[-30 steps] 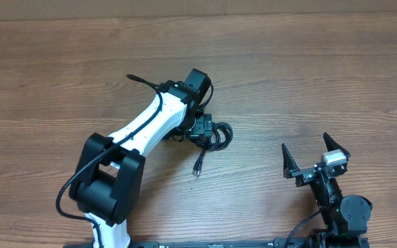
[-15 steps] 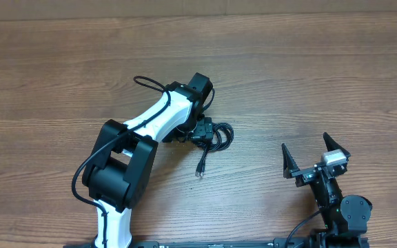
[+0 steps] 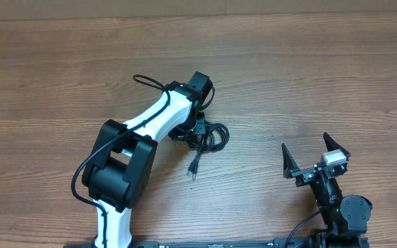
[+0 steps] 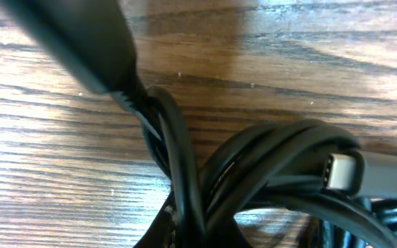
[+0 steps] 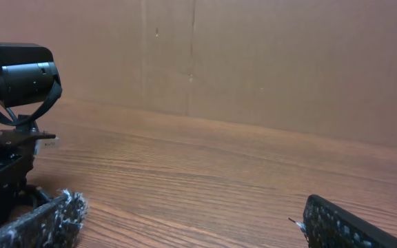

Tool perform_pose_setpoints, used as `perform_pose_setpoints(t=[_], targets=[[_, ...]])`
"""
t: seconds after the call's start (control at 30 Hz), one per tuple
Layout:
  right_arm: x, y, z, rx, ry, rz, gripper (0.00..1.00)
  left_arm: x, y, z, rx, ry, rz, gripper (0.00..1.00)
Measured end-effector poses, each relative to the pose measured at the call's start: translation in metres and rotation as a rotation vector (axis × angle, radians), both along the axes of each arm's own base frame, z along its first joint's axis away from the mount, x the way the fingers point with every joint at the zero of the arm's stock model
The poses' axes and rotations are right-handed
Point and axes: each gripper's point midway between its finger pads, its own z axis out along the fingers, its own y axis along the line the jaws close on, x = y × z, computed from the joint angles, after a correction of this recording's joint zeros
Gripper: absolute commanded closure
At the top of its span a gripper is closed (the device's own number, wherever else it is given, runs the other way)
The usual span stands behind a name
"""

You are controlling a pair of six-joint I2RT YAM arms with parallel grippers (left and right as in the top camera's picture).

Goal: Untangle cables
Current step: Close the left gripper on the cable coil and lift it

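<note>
Left end effector (image 3: pixel 196 129) is closed down narrow, sitting right on top of the cables (image 3: pixel 212 136). In the wrist view black strands run into the bottom centre where the tips should be, so I read it as pinching a strand. The pads themselves aren't visible, so I can't tell which strand.

The cables are a small coiled knot on the bench (image 3: pixel 322 69), just off the left wrist. One loose tail with a plug end (image 3: pixel 192 173) trails out of the knot toward my side. Close up, a second plug with a metal tip (image 4: pixel 343 172) is tucked inside the loops, lying across several strands.

Right end effector (image 3: pixel 306 146) is spread wide and holding nothing, well apart from the knot on its right and near the robot base.

Step in hand, as I judge it: anchor the knot with the left and get a second grip to pull it apart.

How I'd do it well:
- keep the left pinch firm and low, and don't drag the whole knot
- bring the right in on the loose tail near the plug, not on the loop mass
- pull the tail away from the knot slowly, watching that the tucked plug doesn't snag and tighten the loops
- if the knot lifts as one lump, stop and regrip
</note>
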Motion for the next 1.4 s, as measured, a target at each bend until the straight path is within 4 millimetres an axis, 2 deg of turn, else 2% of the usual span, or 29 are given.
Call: perform_pose_setpoints(t=[0.2,0.3,0.37,0.47,0.57,0.63,0.7,0.9,1.07,1.4], targets=[[0.0,0.0,0.0,0.0,-0.001,0.001,0.0,0.001,-0.001,0.005,-0.004,-0.009,-0.052,0.96],[0.0,0.0,0.0,0.0,0.0,0.0,0.0,0.007,-0.004,0.027,-0.032,-0.068,-0.111,0.96],[0.0,0.0,0.0,0.0,-0.001,0.001,0.0,0.013,-0.008,0.057,-0.063,-0.148,-0.163,0.96],[0.0,0.0,0.0,0.0,0.0,0.0,0.0,0.019,-0.013,0.126,-0.128,-0.334,-0.261,0.96],[0.0,0.0,0.0,0.0,0.0,0.0,0.0,0.013,-0.013,0.19,-0.165,-0.501,-0.364,0.96],[0.0,0.0,0.0,0.0,0.0,0.001,0.0,0.005,-0.01,0.22,-0.172,-0.58,-0.426,0.96],[0.0,0.0,0.0,0.0,0.0,0.001,0.0,-0.003,-0.005,0.237,-0.164,-0.621,-0.478,0.96],[0.0,0.0,0.0,0.0,-0.001,0.0,0.0,-0.027,0.008,0.26,-0.118,-0.662,-0.625,0.96],[0.0,0.0,0.0,0.0,0.0,0.001,0.0,-0.036,0.013,0.274,-0.109,-0.699,-0.663,0.96],[0.002,-0.009,0.0,-0.004,-0.001,-0.055,0.0,-0.051,0.009,0.268,-0.154,-0.651,-0.716,0.96]])
